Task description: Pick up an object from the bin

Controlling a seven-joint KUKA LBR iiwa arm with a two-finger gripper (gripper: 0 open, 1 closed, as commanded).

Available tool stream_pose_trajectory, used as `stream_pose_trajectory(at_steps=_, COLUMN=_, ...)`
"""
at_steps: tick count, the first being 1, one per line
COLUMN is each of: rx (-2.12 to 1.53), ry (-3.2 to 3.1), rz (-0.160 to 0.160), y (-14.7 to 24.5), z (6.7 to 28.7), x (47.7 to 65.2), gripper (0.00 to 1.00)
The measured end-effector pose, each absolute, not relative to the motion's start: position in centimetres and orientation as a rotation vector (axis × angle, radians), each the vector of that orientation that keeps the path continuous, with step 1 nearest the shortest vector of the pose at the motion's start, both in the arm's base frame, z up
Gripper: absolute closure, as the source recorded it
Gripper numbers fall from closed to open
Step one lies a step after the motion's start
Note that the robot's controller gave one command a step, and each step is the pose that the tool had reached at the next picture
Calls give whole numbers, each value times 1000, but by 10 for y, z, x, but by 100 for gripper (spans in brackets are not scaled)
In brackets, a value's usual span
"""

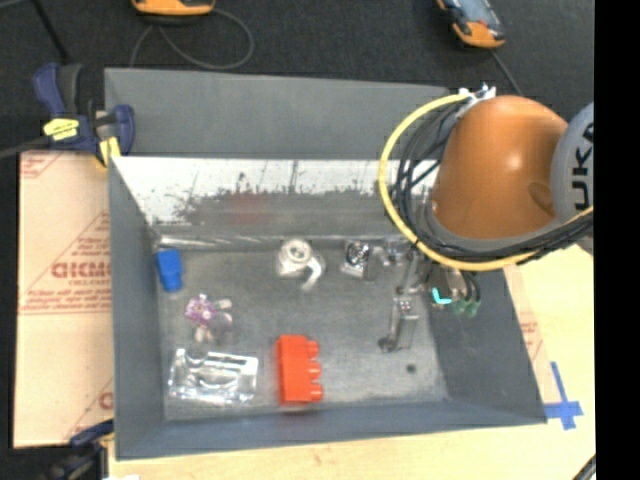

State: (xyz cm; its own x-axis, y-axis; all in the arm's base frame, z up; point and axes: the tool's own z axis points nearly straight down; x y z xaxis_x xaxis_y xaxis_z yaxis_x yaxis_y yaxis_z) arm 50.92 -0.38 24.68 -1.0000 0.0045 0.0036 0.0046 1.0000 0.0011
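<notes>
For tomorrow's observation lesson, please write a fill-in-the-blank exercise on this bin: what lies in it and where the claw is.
1. The small block near the left wall of the bin is coloured ____.
2. In this view, the clear plastic packet lies just ____ of the red brick.
3. In this view, the claw is over the ____ part of the bin floor.

Missing words: blue; left; right.

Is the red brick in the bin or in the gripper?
In the bin. The red brick lies on the floor near the front wall, apart from the gripper to its right.
</notes>
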Motion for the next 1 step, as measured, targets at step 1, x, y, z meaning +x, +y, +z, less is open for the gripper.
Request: stream_pose_trajectory(at_steps=1, rx=-156, ry=-3131, rz=-3, y=31, z=116, x=496, gripper=0)
